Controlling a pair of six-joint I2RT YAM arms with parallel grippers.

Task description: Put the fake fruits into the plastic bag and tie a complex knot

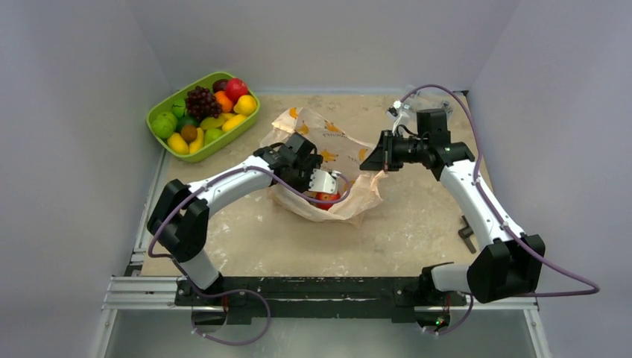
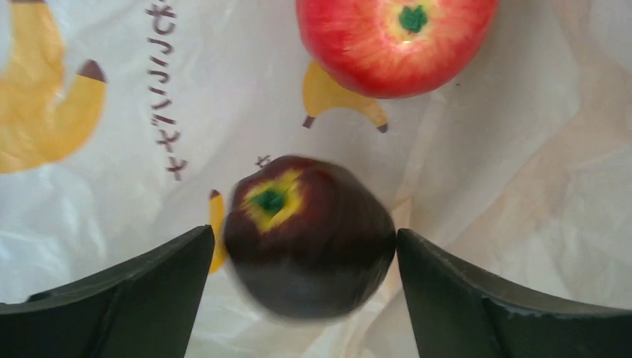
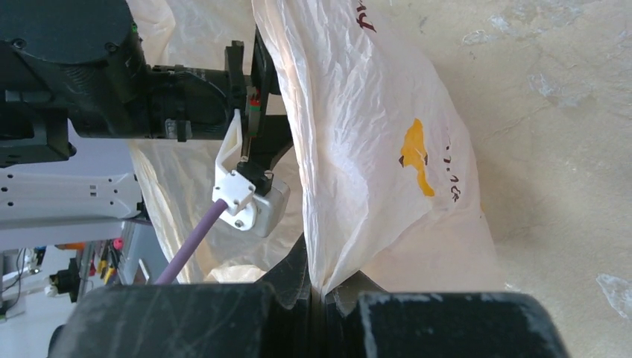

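Fruit-loading step: at frame centre the right gripper [image 3: 320,294] pinches the plastic bag [image 3: 373,149] rim open, the left gripper [image 2: 304,253] is spread wide around a dark red apple [image 2: 298,216] inside; next, it likely withdraws toward the upper-left tray [image 1: 226,140] for another fruit.

Both arms reach inward, left end effector [image 2: 304,233] spread wide, right end effector [image 3: 320,294] pinched on the plastic bag [image 3: 373,149].
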